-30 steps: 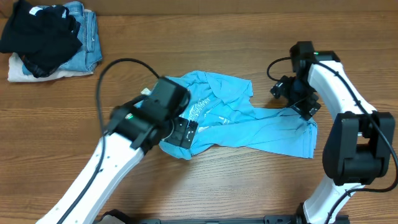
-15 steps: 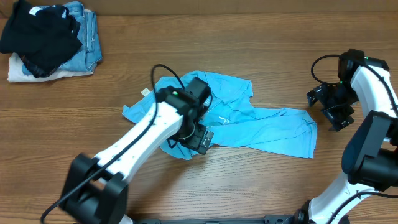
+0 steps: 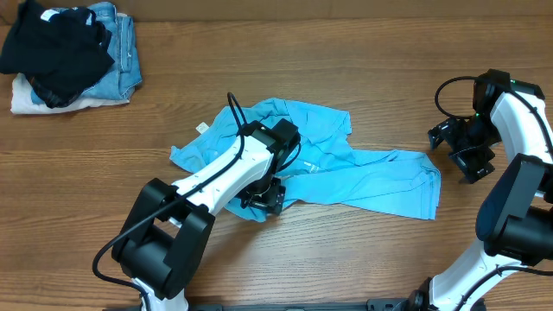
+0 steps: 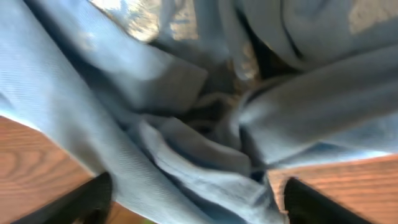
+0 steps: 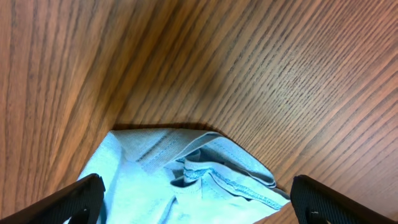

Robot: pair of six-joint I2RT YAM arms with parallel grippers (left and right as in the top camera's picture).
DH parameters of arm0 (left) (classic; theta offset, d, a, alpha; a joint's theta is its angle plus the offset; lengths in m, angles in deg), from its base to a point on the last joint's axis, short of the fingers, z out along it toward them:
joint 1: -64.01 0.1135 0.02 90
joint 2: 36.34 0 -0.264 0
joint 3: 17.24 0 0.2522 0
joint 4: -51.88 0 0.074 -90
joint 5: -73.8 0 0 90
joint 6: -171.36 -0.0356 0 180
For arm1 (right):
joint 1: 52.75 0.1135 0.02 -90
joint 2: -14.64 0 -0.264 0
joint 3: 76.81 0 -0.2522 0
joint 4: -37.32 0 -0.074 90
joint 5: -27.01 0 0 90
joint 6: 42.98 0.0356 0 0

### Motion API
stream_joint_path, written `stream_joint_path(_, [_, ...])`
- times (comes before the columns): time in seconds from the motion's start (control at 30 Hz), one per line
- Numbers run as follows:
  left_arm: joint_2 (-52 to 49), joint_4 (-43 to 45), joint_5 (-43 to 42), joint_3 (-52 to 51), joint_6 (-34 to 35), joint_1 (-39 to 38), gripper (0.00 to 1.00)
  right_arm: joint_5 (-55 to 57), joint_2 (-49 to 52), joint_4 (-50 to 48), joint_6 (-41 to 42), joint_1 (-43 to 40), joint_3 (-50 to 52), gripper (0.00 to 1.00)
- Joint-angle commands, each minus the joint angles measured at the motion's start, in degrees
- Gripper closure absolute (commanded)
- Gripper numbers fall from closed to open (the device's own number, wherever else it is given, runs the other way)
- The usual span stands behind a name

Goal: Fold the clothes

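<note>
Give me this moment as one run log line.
left tool: open, low over crumpled T-shirt | right tool: open, above table beside shirt edge | fold: not started

**T-shirt mid-table, clothes pile at the far left corner**

The T-shirt (image 3: pixel 371 177) is laid across the middle of the table (image 3: pixel 346 52), with its longer part stretched toward the right. The left gripper (image 3: pixel 263 197) is set on the shirt's left part, apparently pressed into its folds. The right gripper (image 3: pixel 462 155) is held just beyond the shirt's right edge, apart from it. At the far left corner, a garment (image 3: pixel 56 43) is heaped on jeans (image 3: pixel 125 47).
</note>
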Motion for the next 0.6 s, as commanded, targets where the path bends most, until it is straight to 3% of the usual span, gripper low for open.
stream_joint_path(0.0, [-0.3, 0.4, 3.0, 1.0, 2.5, -0.1, 0.4, -0.2, -0.1, 0.8, -1.2, -0.2, 0.3, 0.0])
stream_joint_path(0.07, [-0.3, 0.5, 3.0, 1.0, 2.5, -0.1, 0.59, -0.2, -0.1, 1.7, -1.7, -0.2, 0.3, 0.0])
stream_joint_path(0.13, [-0.3, 1.0, 3.0, 1.0, 2.5, -0.1, 0.7, -0.3, -0.1, 2.6, -1.7, -0.2, 0.3, 0.0])
stream_joint_path(0.17, [-0.3, 1.5, 3.0, 1.0, 2.5, -0.1, 0.86, -0.7, -0.1, 3.6, -1.7, -0.1, 0.3, 0.0])
stream_joint_path(0.2, [-0.3, 1.8, 3.0, 1.0, 2.5, -0.1, 0.93, -0.9, -0.1, 4.2, -1.7, 0.0, 0.3, 0.0])
stream_joint_path(0.37, [-0.3, 2.9, 2.8, 1.0, 3.0, 0.0, 0.96, -1.0, -0.1, 5.4, -1.9, 1.4, 1.6, 0.0])
stream_joint_path(0.57, [-0.3, 3.8, 2.8, 1.0, 3.3, 0.0, 0.96, -1.2, -0.1, -4.2, -1.9, 3.8, 8.3, 0.0])
